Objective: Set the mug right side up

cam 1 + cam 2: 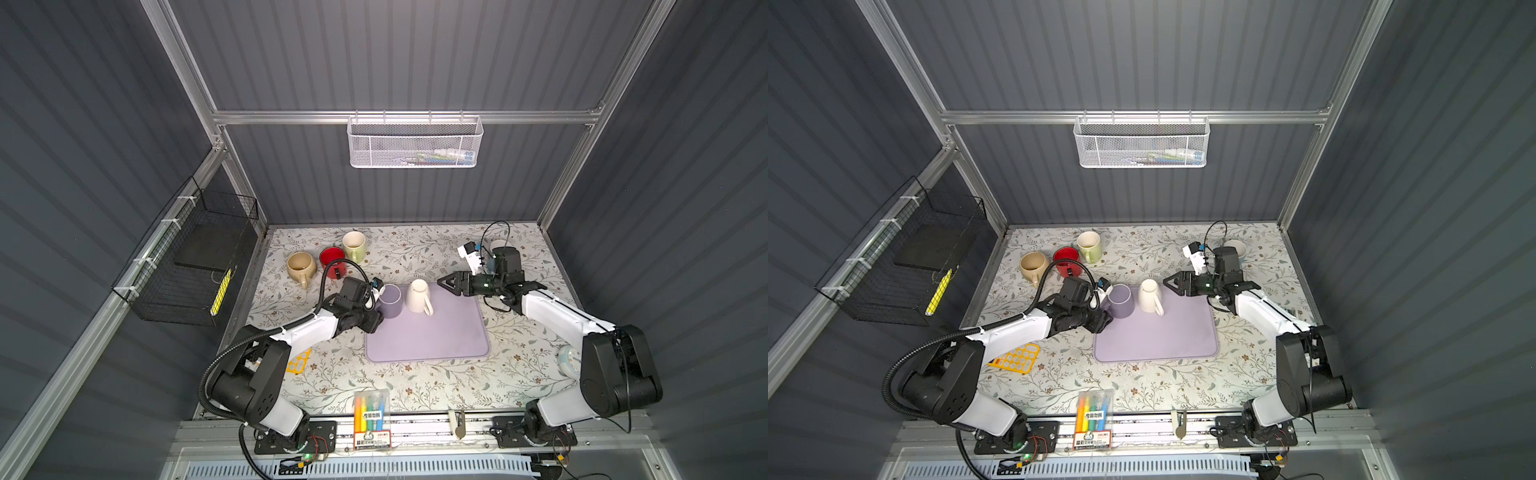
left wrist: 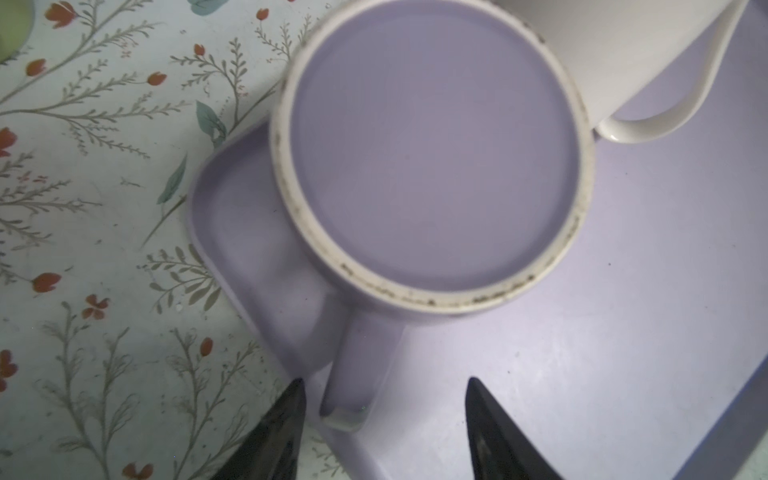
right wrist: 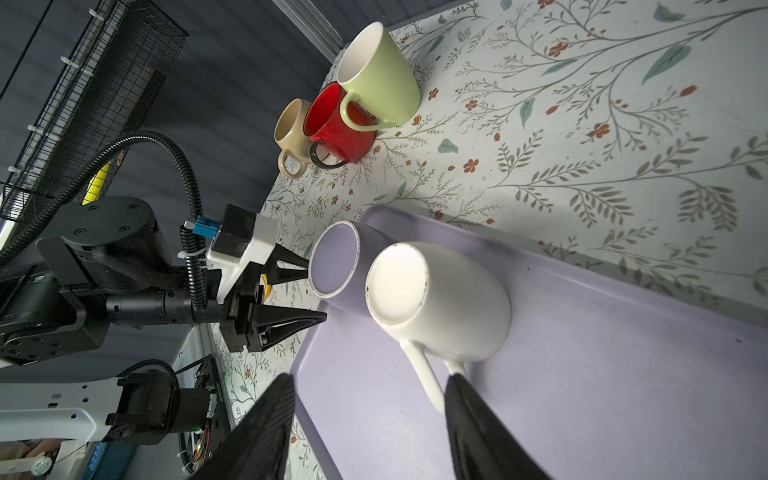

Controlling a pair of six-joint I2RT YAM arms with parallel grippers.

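The left gripper (image 2: 382, 419) stands part-open, empty, jaws either side of the handle (image 2: 357, 374) of the upturned purple mug (image 2: 432, 158), just ahead on the mat (image 2: 582, 353). A white mug (image 2: 623, 50) stands close beyond; swinging the purple one over could knock it, or a shallow pinch slip

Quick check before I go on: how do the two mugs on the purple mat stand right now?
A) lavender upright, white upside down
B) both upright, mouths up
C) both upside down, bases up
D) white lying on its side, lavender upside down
C: in the right wrist view the lavender mug and the white mug each stand on the purple mat with a flat closed base and its bare ring on top, no open mouth showing.
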